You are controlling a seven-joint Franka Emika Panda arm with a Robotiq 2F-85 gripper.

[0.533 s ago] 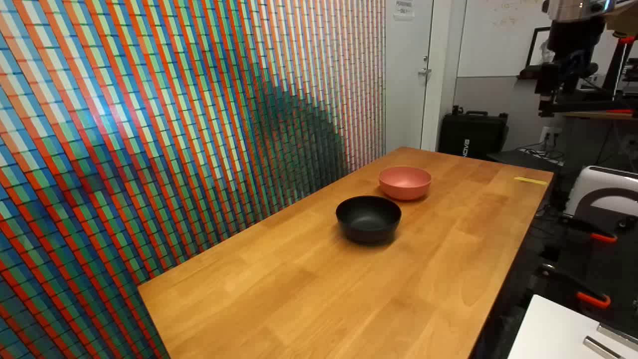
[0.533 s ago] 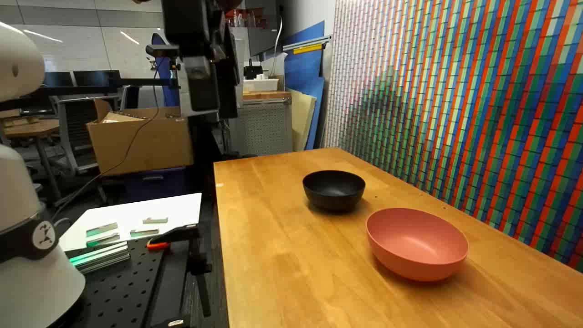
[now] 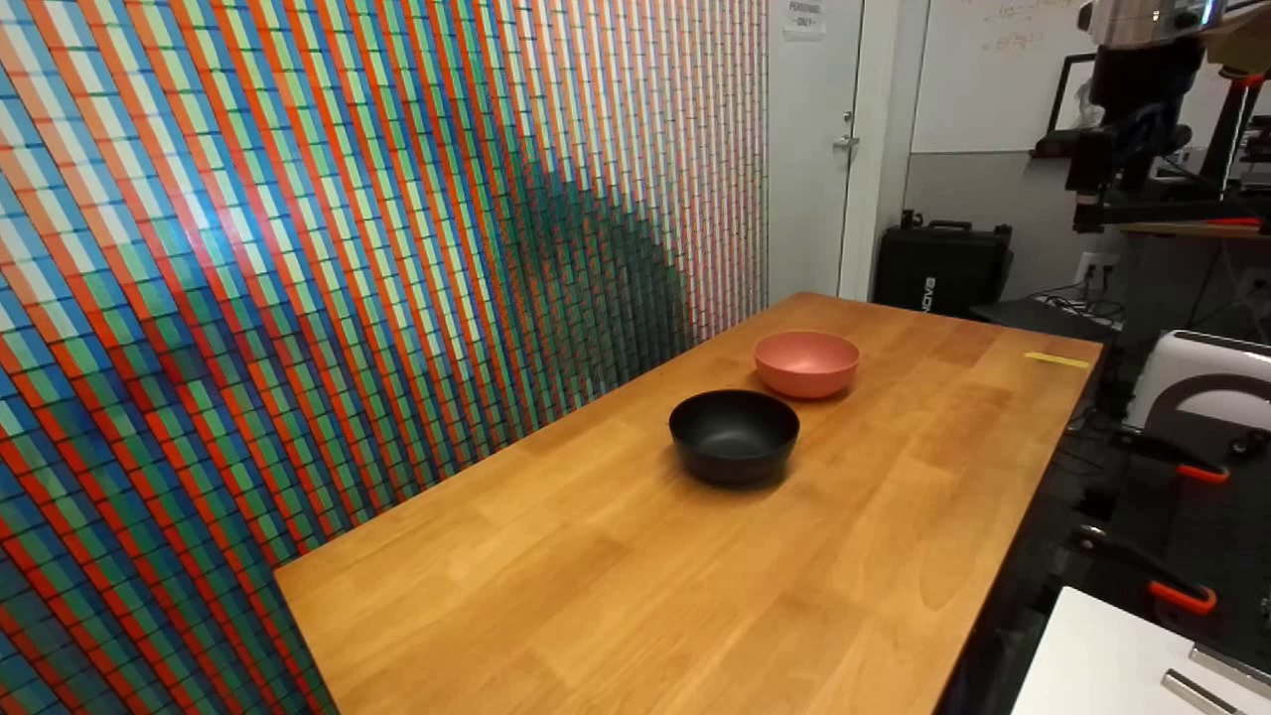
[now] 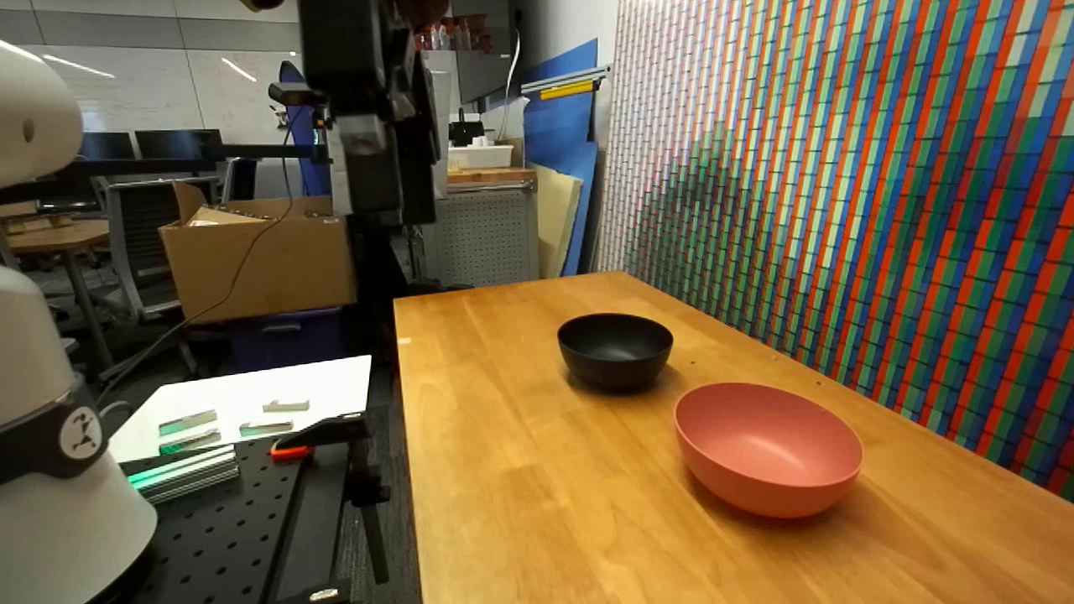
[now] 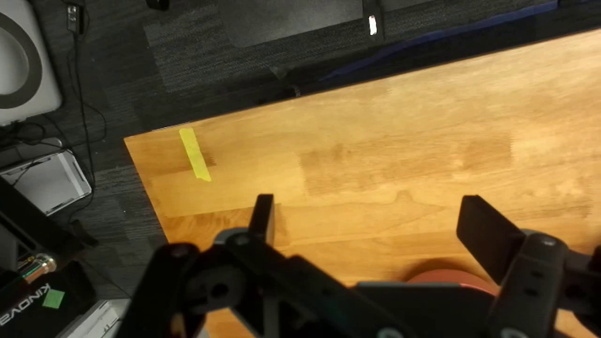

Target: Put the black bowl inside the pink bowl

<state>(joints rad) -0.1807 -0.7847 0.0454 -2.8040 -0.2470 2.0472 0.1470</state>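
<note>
The black bowl (image 3: 735, 437) stands upright on the wooden table, and it also shows in an exterior view (image 4: 615, 356). The pink bowl (image 3: 806, 365) stands upright beside it, a small gap apart, and shows in an exterior view (image 4: 768, 453). Both bowls look empty. In the wrist view only a strip of the pink bowl (image 5: 453, 278) shows behind the gripper body. My gripper (image 5: 368, 211) is open with nothing between its fingers. It hangs high above table level, off to the side of the bowls, as an exterior view shows (image 4: 386, 189). The black bowl is not clearly visible in the wrist view.
The wooden table (image 4: 503, 503) runs along a colourful patterned wall (image 4: 881, 210). Yellow tape (image 5: 195, 155) lies near a table corner. A white board (image 4: 243, 394) with metal pieces and a clamp with an orange handle (image 4: 291, 453) are near the robot base.
The gripper's fingers look slightly shifted or turned in an exterior view. Both bowls stand where they were.
</note>
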